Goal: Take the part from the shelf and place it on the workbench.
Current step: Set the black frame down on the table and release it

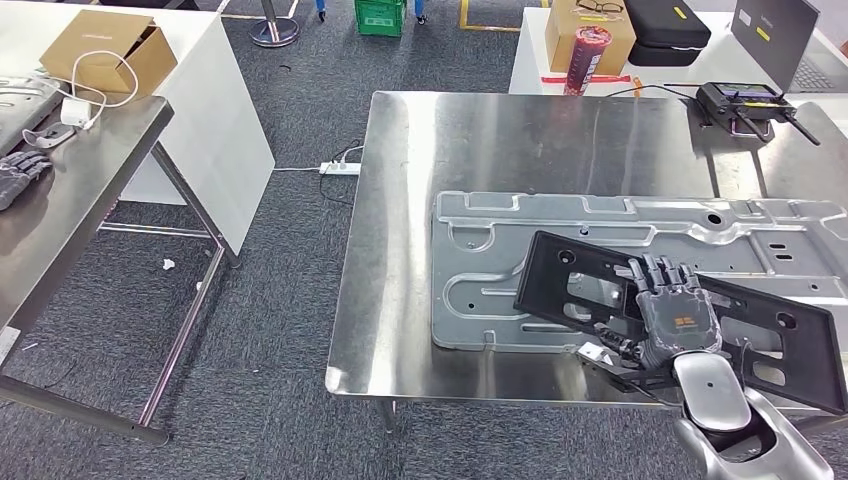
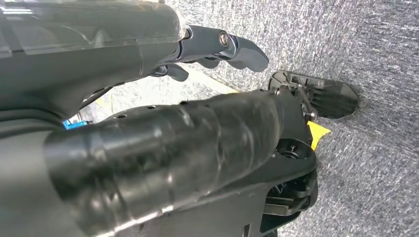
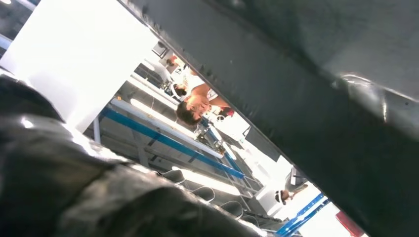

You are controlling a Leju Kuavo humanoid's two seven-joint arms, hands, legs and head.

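Note:
My right hand is open over a flat black frame-like part near its middle, fingers over the top face. The part sits tilted, just above or resting on a large silver sheet-metal panel that lies on the steel workbench; contact cannot be judged. The part's right end reaches the bench's front edge. In the right wrist view the dark part runs across close to the camera. My left hand hangs over the grey carpet, its fingers stretched out and holding nothing.
On the bench's far right lies a black remote controller. Behind it are a white table with a red cup and a laptop. A second steel table stands left. A power strip lies on the floor between.

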